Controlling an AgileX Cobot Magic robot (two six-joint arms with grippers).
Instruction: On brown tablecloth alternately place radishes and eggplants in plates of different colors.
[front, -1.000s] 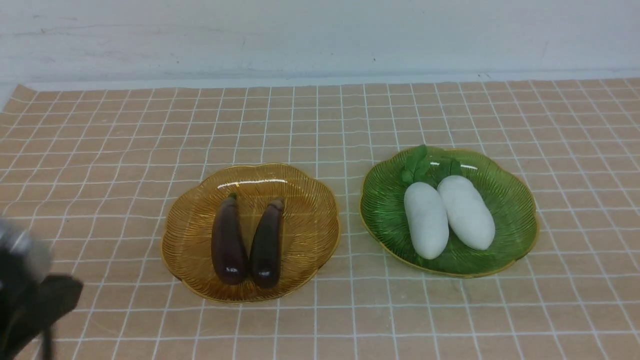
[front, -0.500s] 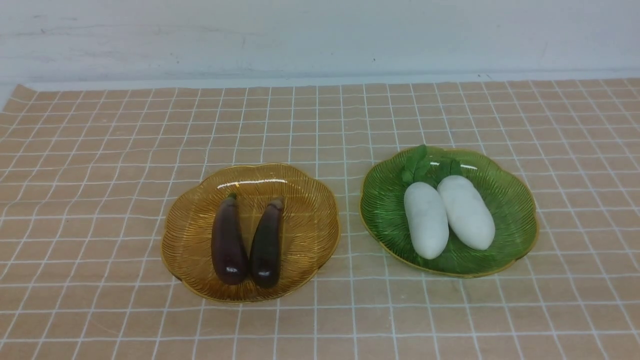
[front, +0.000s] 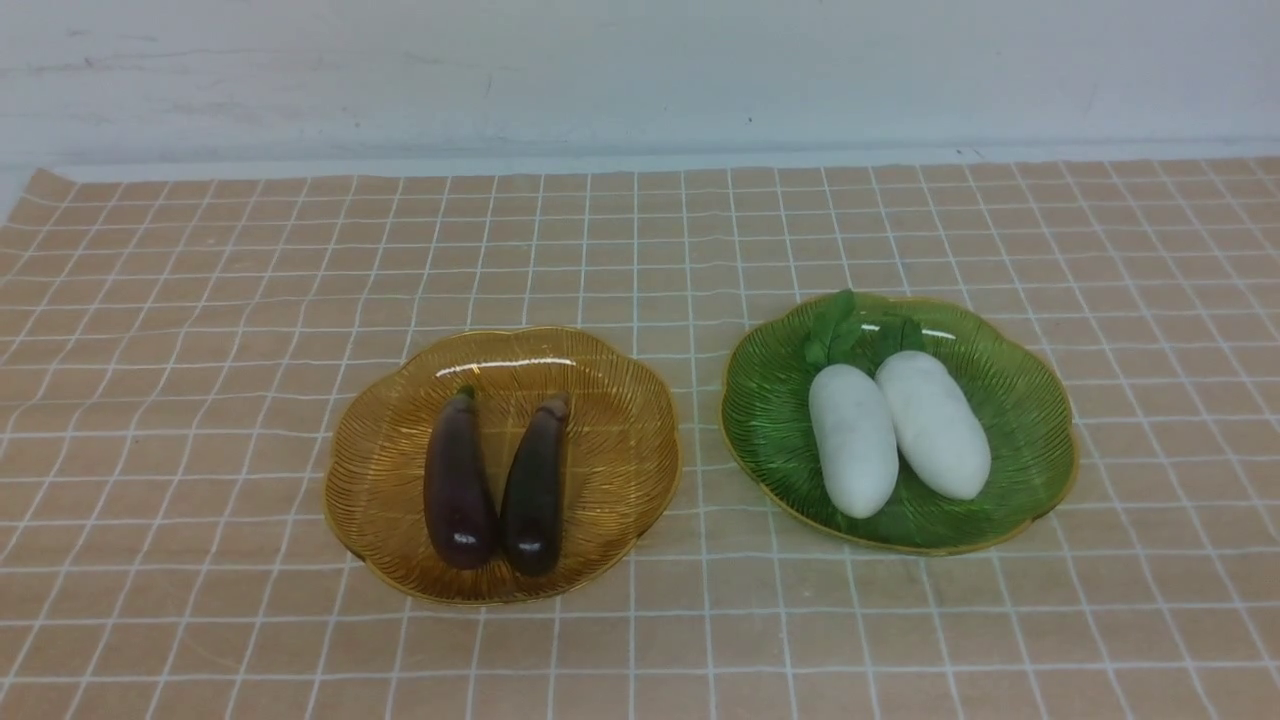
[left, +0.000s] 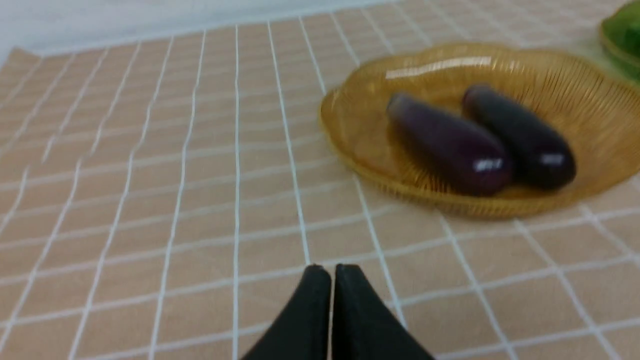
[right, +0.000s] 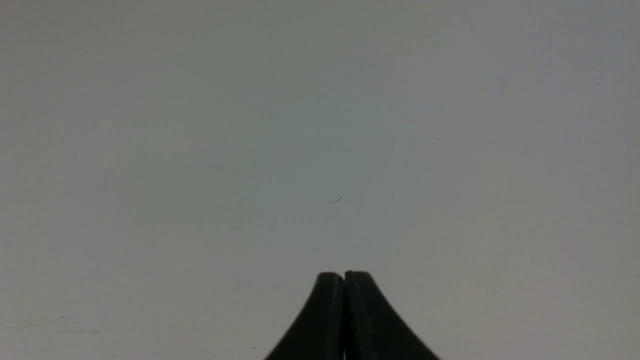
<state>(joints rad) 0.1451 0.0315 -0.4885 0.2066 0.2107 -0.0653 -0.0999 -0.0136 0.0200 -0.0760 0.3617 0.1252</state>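
Two dark purple eggplants (front: 458, 490) (front: 533, 488) lie side by side in the amber-yellow plate (front: 620, 440) at the middle left of the brown tablecloth (front: 200, 350). Two white radishes (front: 852, 440) (front: 932, 423) with green leaves lie side by side in the green plate (front: 1020, 400) at the right. Neither gripper shows in the front view. In the left wrist view my left gripper (left: 332, 269) is shut and empty over the cloth, apart from the amber plate (left: 350, 120) and its eggplants (left: 450, 145). My right gripper (right: 344, 275) is shut and empty before a plain grey surface.
A pale wall (front: 640, 70) runs along the far edge of the table. The cloth's far left corner (front: 45, 185) ends short of the wall. A sliver of the green plate (left: 622, 35) shows in the left wrist view.
My left arm, seen at the lower left of the front view one second ago, has drawn back out of that view. The plates and vegetables have not moved.
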